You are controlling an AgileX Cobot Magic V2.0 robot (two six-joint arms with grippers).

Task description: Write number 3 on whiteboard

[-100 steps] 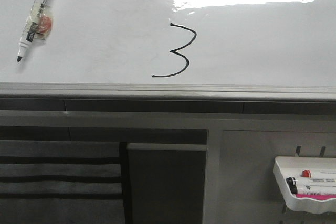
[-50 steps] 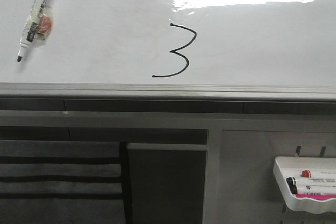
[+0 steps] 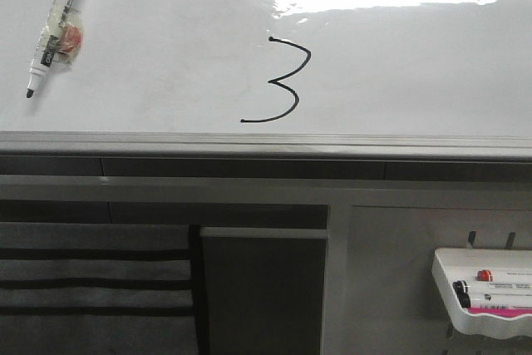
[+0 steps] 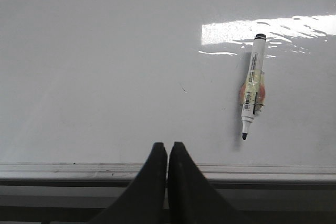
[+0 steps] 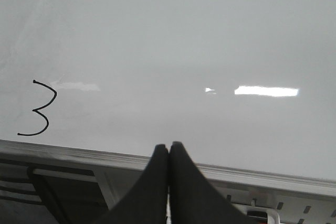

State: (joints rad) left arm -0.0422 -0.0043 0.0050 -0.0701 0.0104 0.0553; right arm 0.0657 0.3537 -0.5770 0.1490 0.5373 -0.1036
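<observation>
Front view: a black 3 is seen drawn on the whiteboard, near its lower edge | a marker is stuck at upper left, well apart from the 3 | left gripper and right gripper are pressed closed, nothing held, fingertips over the board's frame | a tray is hung lower right.

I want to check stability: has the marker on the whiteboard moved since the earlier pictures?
No. In the front view the marker keeps the same tilt and the same place relative to the number 3 and the whiteboard edge.
</observation>
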